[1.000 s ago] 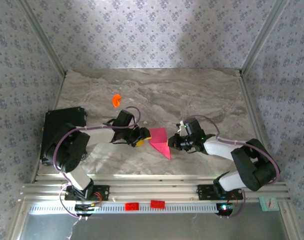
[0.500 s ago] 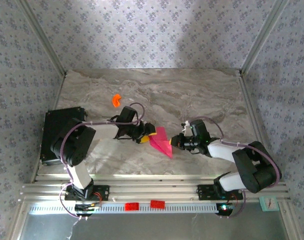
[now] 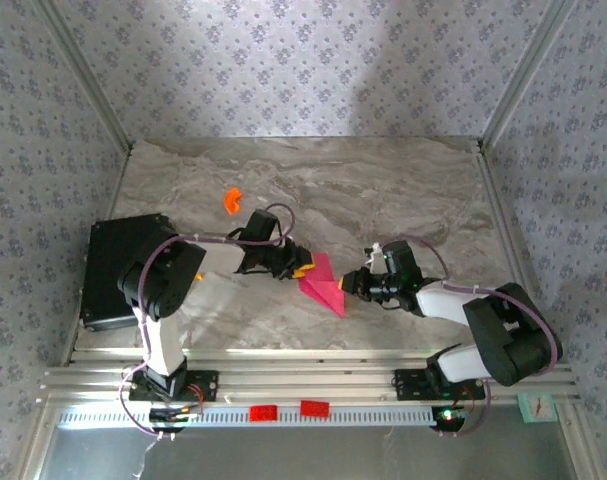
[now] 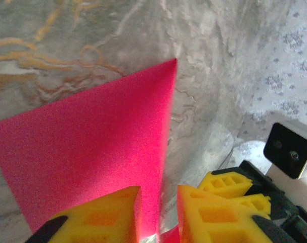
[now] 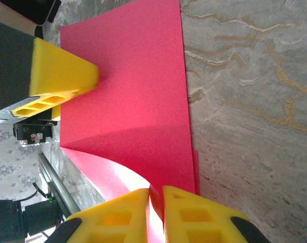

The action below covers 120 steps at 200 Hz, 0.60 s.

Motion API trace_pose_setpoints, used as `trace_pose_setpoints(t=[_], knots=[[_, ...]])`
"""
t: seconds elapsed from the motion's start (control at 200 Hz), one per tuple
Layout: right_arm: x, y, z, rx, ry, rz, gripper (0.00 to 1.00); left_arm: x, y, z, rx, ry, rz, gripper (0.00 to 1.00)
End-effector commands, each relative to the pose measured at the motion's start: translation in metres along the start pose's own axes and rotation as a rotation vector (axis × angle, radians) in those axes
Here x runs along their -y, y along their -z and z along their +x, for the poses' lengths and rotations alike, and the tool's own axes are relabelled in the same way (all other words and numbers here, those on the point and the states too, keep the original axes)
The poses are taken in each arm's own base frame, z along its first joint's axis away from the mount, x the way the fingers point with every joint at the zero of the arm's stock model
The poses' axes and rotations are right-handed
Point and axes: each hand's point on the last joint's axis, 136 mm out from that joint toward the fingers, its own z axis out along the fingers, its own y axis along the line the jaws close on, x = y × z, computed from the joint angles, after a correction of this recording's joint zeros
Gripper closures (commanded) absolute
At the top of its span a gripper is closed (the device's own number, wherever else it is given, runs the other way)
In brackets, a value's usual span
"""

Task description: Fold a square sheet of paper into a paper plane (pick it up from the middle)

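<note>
The left pincer (image 4: 158,191) has moved onto the folded magenta-pink paper sheet (image 3: 321,283), jaws narrowed astride its edge; I cannot tell whether they clamp; the right pincer's jaws stand slightly open around the opposite edge; the next fold looks ready.

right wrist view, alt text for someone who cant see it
Partly folded pink paper on a marble table, its near edge between the slightly parted fingers of the right gripper at the bottom. One yellow finger of the left arm touches its upper left part.
</note>
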Motion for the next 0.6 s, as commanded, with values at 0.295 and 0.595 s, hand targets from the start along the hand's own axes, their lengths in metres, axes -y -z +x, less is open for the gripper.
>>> trace_pose_setpoints(t=[0.295,0.595], knots=[[0.009,0.04,-0.012,0.187,0.35,0.39,0.56,0.005,0.01,-0.009,0.105,-0.007,-0.014,0.94],[-0.015,0.021,0.009,0.31,0.832,0.507,0.56,0.015,0.012,-0.01,0.102,-0.025,-0.005,0.9]])
